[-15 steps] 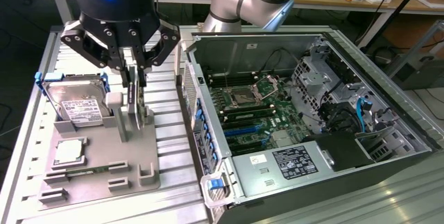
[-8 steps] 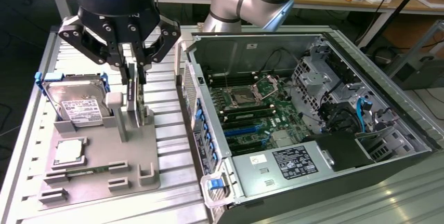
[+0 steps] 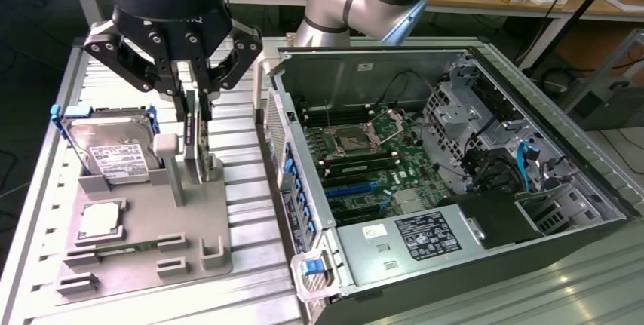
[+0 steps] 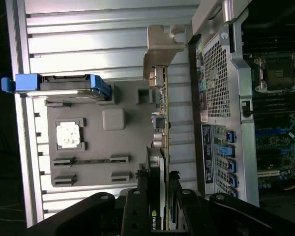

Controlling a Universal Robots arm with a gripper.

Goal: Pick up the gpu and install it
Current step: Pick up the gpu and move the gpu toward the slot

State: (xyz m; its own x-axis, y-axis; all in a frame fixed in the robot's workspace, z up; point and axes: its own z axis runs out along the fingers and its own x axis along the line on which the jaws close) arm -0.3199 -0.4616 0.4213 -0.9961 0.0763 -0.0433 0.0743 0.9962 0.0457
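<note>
1. Grey fixture tray (image 3: 151,204), at 9 o'clock of the open computer case (image 3: 363,76).
2. Hard drive (image 3: 111,148) in blue caddy, tray's 11 o'clock.
3. Processor chip (image 3: 101,221), tray's 8 o'clock.
4. Power supply (image 3: 418,238), case's 6 o'clock.

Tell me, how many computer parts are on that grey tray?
4: hard drive propped at the far end, square chip in front of it, memory stick nearer still, gpu upright, gripped by the fingers. Smaller ones may be hidden.

NVIDIA on the gpu (image 4: 156,167), print on hard drive (image 3: 105,148) label and power supply (image 3: 423,238) label illegible
</note>
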